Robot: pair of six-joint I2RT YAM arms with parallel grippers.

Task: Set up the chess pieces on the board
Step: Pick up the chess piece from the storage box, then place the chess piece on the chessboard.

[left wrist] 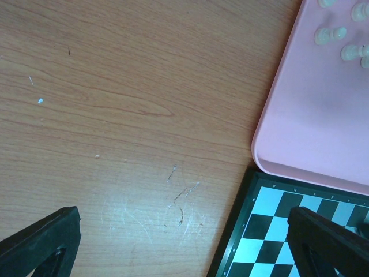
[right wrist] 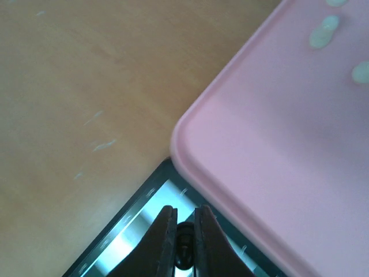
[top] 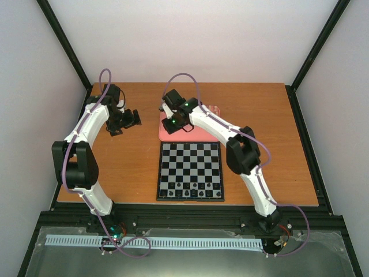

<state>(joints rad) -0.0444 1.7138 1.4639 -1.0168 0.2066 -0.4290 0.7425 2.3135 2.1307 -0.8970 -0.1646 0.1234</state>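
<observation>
Top view, board: the board (top: 190, 171) lies flat between the two arms, with a row of black chess pieces (top: 191, 191) along its near edge; the other rows look bare.
Top view, tray: a pink tray (top: 203, 135) touches the board's far edge, and the right arm reaches over it.
Top view, step: black looks partly set, so the job seems at an early to middle stage.
Left wrist view, left gripper (left wrist: 184, 242): released, fingers wide apart, hovering over bare table (left wrist: 115, 115) just beside the board's corner.
Left wrist view, tray: cream-white pieces (left wrist: 340, 43) lie in it, not yet placed.
Right wrist view, right gripper (right wrist: 184, 242): clenched on a small dark piece (right wrist: 184, 249), above the board's far corner by the tray's rim.
Next move: probably lower that piece onto its square, upright and centred, then let go.
Writing: tiny marks edge the board's frame, too small to read; no brand is visible.
</observation>
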